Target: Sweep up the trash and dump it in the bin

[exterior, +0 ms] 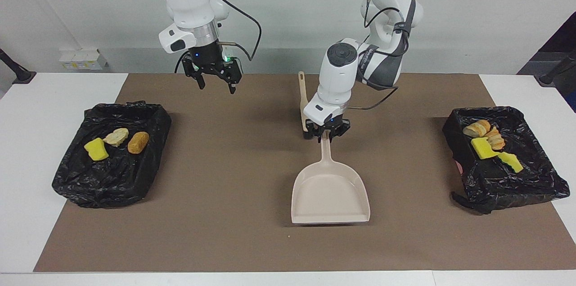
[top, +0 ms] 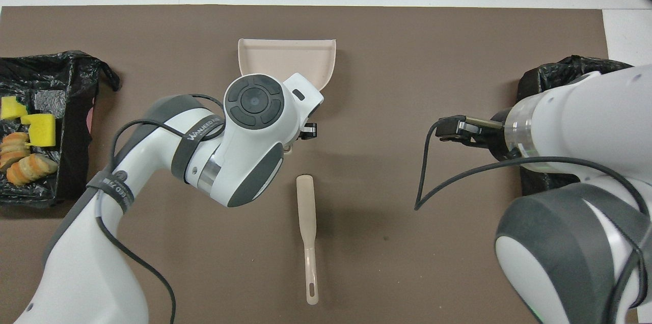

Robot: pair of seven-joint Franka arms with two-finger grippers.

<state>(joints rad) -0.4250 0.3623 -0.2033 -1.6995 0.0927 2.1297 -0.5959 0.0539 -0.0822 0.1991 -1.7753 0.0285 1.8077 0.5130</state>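
**Trash Held in Two Black-Lined Bins, Dustpan Gripped at Mid-Table**

The trash is seen as small scraps. Three pieces lie in the black-lined bin at the right arm's end of the table: a yellow sponge bit, a pale bread-like chunk and an orange-brown chunk. Four more lie in the second lined bin at the left arm's end: two yellow sponge pieces and sliced tan bread chunks.

The left gripper is clenched on the handle of the beige dustpan, which is held above the mat at mid-table with its mouth turned away from the robots. The brush lies nearer to the robots than the dustpan, close beside the gripper. The right gripper is held up over the mat with its fingers spread and nothing between them.

A brown mat covers a white table. A plain pale wall is seen at the robots' end.
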